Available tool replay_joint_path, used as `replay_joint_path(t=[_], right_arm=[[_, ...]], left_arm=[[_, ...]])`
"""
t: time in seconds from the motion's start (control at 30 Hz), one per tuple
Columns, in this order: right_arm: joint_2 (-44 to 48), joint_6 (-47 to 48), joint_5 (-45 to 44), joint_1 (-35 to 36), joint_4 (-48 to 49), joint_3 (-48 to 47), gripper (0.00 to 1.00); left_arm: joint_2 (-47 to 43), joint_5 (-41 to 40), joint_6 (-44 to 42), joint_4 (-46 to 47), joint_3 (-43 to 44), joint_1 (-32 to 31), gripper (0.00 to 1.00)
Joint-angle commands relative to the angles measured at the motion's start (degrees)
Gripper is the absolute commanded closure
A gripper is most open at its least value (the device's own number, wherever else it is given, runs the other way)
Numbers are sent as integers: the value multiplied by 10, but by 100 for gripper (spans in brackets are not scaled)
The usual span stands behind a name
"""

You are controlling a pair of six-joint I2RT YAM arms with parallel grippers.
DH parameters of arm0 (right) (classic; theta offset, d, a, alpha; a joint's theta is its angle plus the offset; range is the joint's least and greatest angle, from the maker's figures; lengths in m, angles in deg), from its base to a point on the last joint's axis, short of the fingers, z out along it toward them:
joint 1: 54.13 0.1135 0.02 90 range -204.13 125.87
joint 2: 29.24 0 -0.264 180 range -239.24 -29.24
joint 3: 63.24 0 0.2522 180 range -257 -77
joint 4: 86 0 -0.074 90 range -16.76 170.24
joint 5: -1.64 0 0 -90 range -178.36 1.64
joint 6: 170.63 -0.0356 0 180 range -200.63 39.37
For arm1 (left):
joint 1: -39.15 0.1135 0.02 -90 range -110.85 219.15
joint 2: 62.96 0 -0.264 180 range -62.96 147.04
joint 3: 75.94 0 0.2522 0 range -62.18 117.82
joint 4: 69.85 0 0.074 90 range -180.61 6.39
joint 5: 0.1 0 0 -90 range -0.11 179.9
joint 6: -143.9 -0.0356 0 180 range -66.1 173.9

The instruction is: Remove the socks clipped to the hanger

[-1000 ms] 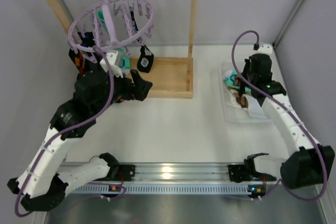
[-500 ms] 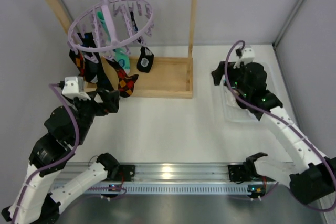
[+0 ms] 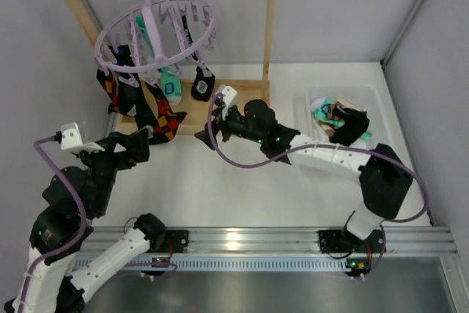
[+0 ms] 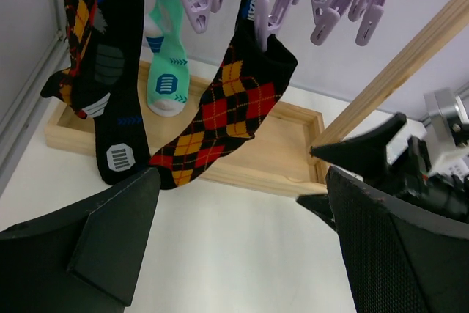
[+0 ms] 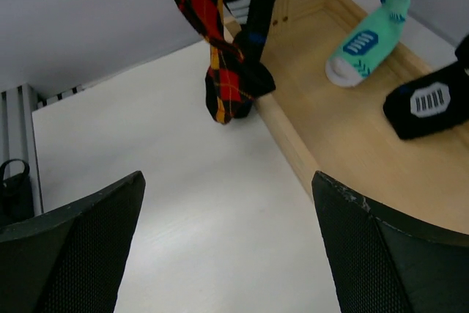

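Note:
The lavender hanger [image 3: 155,31] hangs from the wooden rail with socks clipped to it. These are an argyle sock [image 3: 165,113], a second argyle one [image 3: 110,87], a teal-and-white sock [image 3: 171,86] and two black socks [image 3: 202,87]. My left gripper [image 3: 143,144] is open, in front of the argyle sock [image 4: 236,108], apart from it. My right gripper [image 3: 220,124] is open beside the rack base, facing the argyle sock [image 5: 223,60], the teal sock [image 5: 361,43] and the black socks [image 5: 429,100]. Neither gripper holds anything.
The wooden rack has a tray-like base [image 3: 242,108] and an upright post [image 3: 270,27]. A clear bin [image 3: 366,97] at the right holds a teal sock [image 3: 322,110] and a black sock [image 3: 350,126]. In the left wrist view the right gripper's fingers [image 4: 366,153] show close by.
My right gripper opened over the bin, left a black sock there, and swung left to the rack base. My left arm drew back and left from the hanger.

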Motion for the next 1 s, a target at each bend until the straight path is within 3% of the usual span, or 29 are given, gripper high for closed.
replay_joint_path(t=[0.0, 0.33, 0.63, 0.73, 0.87, 0.97], right_arm=[[-63, 28, 59, -1, 76, -88, 8], [-223, 53, 72, -12, 77, -248, 8], [-331, 47, 137, -49, 137, -312, 8], [-355, 22, 188, -53, 148, -330, 15], [-375, -30, 223, -49, 215, -328, 42], [-389, -73, 246, -43, 277, -336, 38]], left_arm=[[4, 22, -1, 2, 7, 1, 2], [36, 79, -6, 2, 22, 1, 2], [53, 124, -16, 2, 23, 1, 2], [56, 124, -16, 2, 23, 1, 2], [61, 113, -7, 2, 33, 1, 2], [60, 95, 2, 0, 40, 1, 2]])
